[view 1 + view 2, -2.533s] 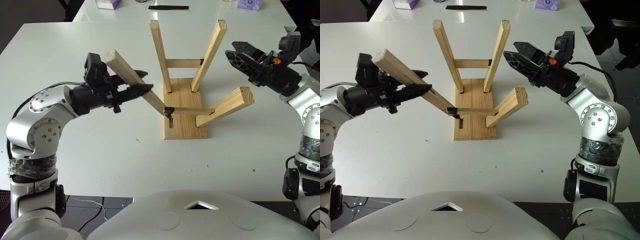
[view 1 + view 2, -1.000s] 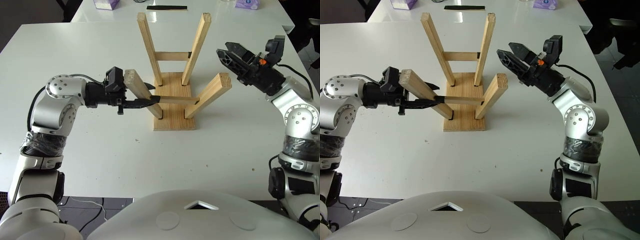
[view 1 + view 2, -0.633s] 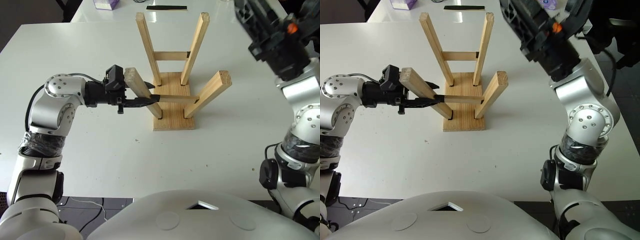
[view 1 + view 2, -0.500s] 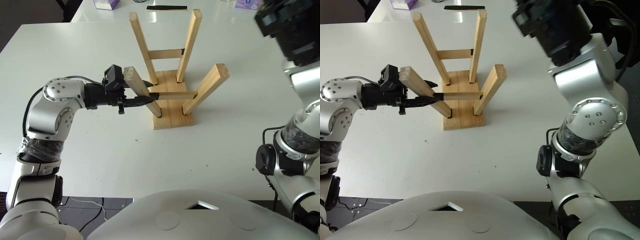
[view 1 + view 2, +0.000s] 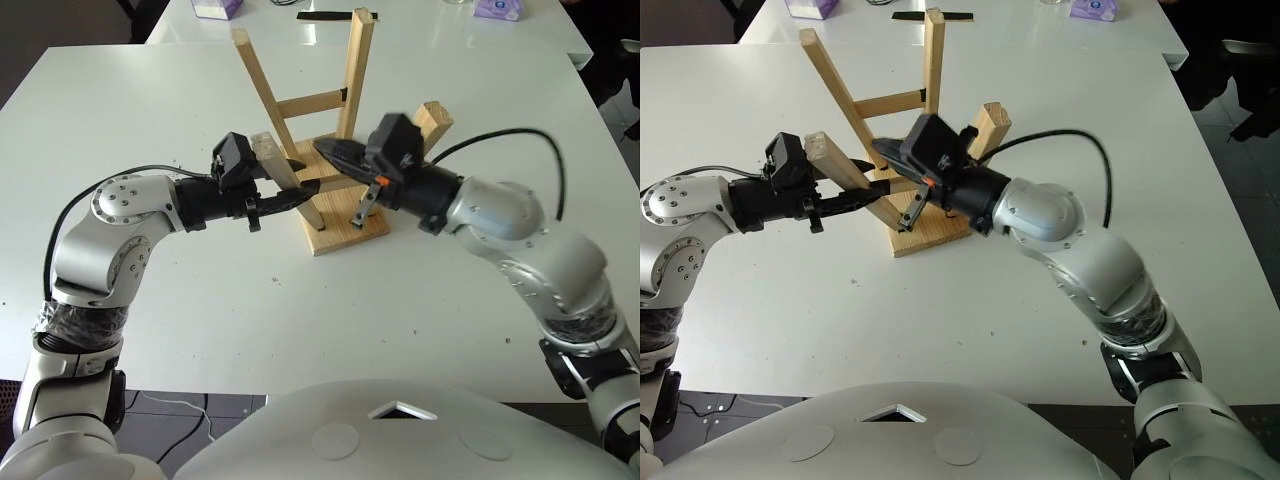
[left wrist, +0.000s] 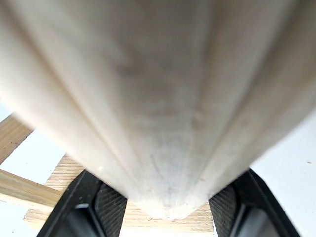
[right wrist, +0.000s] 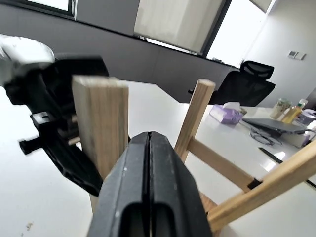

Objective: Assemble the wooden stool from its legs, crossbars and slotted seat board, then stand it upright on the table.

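2 left fingers (image 6: 111, 210) pinch the near-left leg (image 6: 158, 98) between their pads. The left gripper (image 5: 300, 192) lies in from the left, high on that leg and well above the seat board (image 5: 340, 235). The right gripper (image 5: 328, 152) has its 2 fingers (image 7: 148, 173) pressed together with nothing between them. It points left over the board, in among the legs, with its tip just beside the held leg; whether it touches any wood is hard to tell. The stool (image 5: 930, 228) sits upside down near the middle of the white worktop (image 5: 200, 320), its board flat and turned a little askew. 2 far legs (image 5: 257, 80) rise from the board, joined by 1 crossbar (image 5: 310, 103). The near-right leg (image 5: 430, 118) leans out to the right behind the right arm.
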